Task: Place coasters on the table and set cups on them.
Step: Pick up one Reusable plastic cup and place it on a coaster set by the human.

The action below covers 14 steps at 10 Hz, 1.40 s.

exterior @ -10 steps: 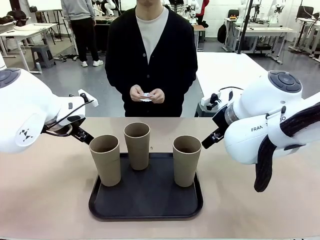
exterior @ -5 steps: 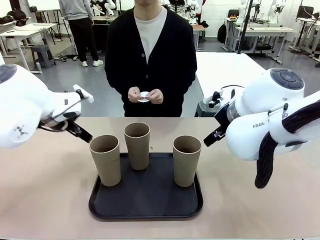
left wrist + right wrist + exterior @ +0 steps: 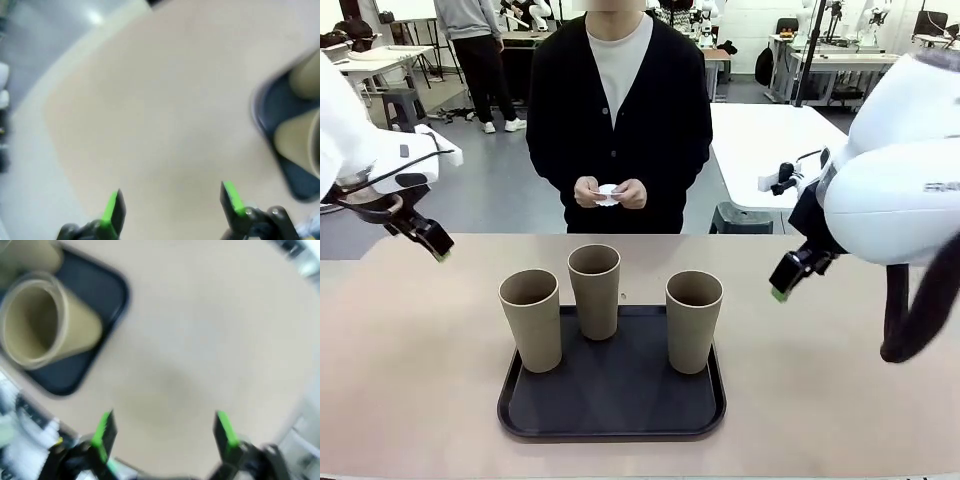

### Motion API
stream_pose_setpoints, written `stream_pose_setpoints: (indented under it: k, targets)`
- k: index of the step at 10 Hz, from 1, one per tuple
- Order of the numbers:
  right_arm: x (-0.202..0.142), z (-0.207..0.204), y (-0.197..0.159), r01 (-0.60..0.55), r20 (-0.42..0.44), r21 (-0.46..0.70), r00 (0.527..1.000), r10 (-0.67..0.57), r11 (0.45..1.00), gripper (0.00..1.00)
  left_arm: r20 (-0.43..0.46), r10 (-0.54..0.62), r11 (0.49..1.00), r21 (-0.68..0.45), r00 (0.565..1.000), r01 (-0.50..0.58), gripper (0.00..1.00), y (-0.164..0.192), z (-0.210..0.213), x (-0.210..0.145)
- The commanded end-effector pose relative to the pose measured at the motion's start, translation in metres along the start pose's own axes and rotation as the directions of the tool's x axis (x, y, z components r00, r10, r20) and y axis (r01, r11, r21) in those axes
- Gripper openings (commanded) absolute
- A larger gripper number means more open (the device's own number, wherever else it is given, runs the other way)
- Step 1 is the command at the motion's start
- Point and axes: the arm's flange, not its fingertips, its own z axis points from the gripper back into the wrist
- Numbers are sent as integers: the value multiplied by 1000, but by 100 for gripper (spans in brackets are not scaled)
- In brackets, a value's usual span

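Note:
Three tan cups stand upright on a black tray (image 3: pixel 620 415): the left cup (image 3: pixel 531 319), the middle cup (image 3: pixel 594 291) and the right cup (image 3: pixel 693 320). The person at the far side holds small white coasters (image 3: pixel 610 192) in both hands at waist height. My left gripper (image 3: pixel 432 241) hangs raised over the table's far left, open and empty (image 3: pixel 170 202). My right gripper (image 3: pixel 790 275) hangs raised to the right of the tray, open and empty (image 3: pixel 162 432). The right wrist view shows one cup (image 3: pixel 45 322) and part of another on the tray (image 3: pixel 107 290); the left wrist view shows blurred cups (image 3: pixel 300 145).
The beige table (image 3: pixel 410 360) has bare room to the left, right and behind the tray. A white table (image 3: pixel 770 140) stands behind on the right. Another person stands far back at the left.
Both arms have lifted and pulled outward, away from the cups: the left gripper up and to the left, the right gripper up and to the right. The person's hands still hold the coasters.

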Motion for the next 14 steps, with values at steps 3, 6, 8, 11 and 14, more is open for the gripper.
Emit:
stream_pose_setpoints:
  k: [3,6,8,11,14]
  targets:
    - [-75,46,89,-9,-148,-158,989,-14,987,100,-74,17,997,-68,997,-22,100,-48,77,-120]
    - [-60,64,94,-16,-141,-144,990,-5,990,100,-81,-18,997,-79,997,12,100,-35,110,-64]
    - [-60,64,94,-16,-141,-144,990,-5,990,100,-81,-18,997,-79,997,12,100,-35,110,-64]
    - [-92,40,7,256,81,370,949,-306,893,100,-62,325,786,-537,944,-306,100,58,81,-72]
    - [-145,43,-31,156,319,667,824,-468,728,100,-133,541,412,-819,830,-400,100,143,53,-101]
